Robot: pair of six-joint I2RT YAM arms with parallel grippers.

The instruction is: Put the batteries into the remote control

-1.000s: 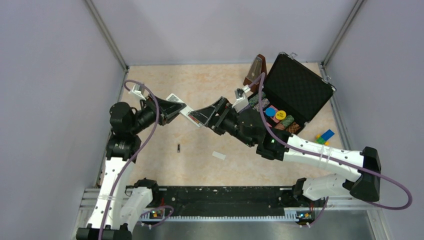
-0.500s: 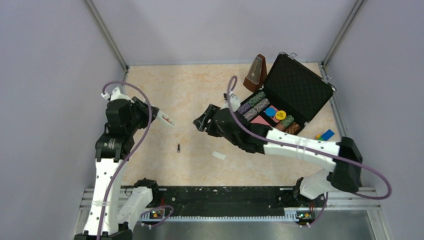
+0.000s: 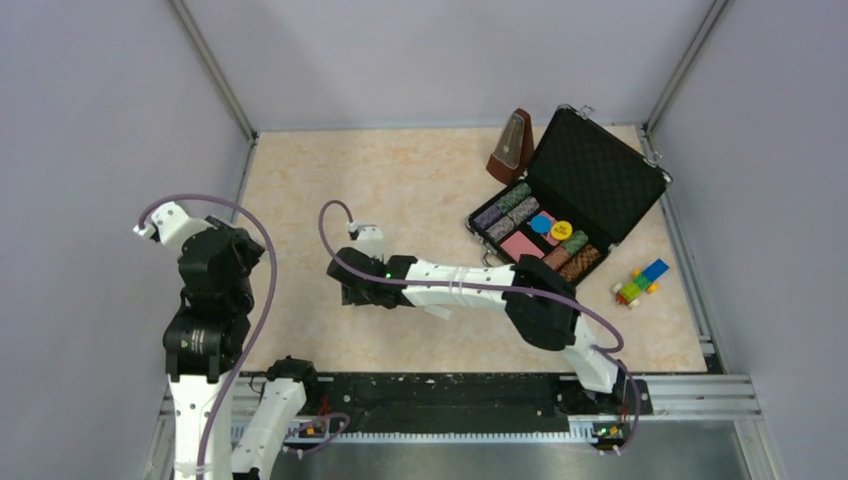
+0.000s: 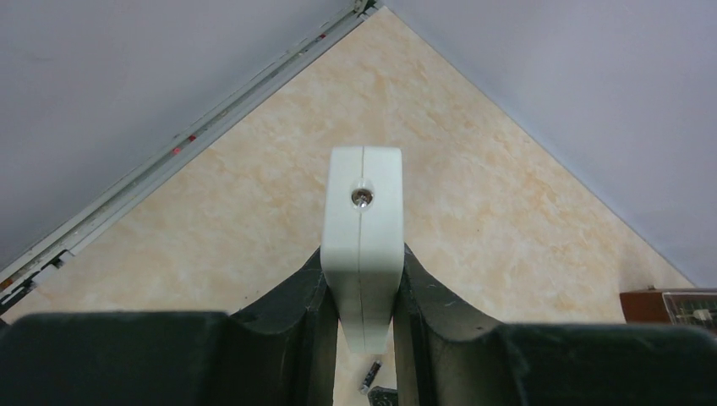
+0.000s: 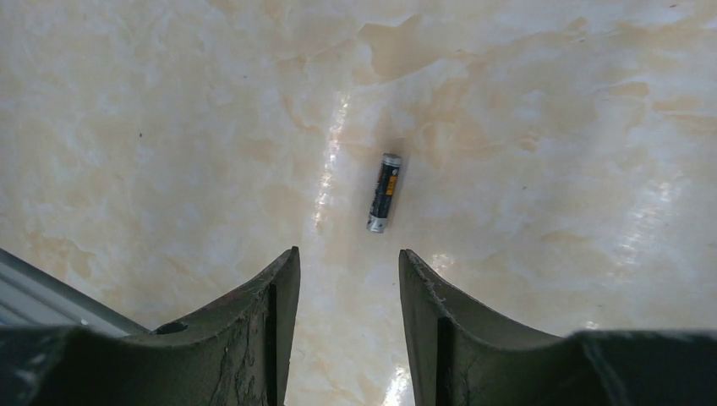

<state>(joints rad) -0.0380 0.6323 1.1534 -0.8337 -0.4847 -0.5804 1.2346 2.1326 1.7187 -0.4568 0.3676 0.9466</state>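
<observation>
In the left wrist view my left gripper [image 4: 363, 279] is shut on the white remote control [image 4: 363, 220], which I see end-on, sticking up between the fingers. In the top view the left gripper [image 3: 235, 262] is drawn back by the left wall and the remote is hidden. My right gripper [image 5: 348, 258] is open and empty, pointing down at the floor. The black battery [image 5: 385, 192] lies just ahead of its fingertips; it also shows in the left wrist view [image 4: 369, 378]. In the top view the right gripper [image 3: 347, 290] covers the battery. The red battery is out of view.
An open black case [image 3: 600, 175] of poker chips stands at the back right, with a brown metronome [image 3: 511, 146] beside it. Coloured toy blocks [image 3: 640, 282] lie at the right. The right arm stretches low across the middle of the floor.
The two grippers have parted. My left arm pulled back to the left wall with the remote. My right arm swung left and down over the black battery.
</observation>
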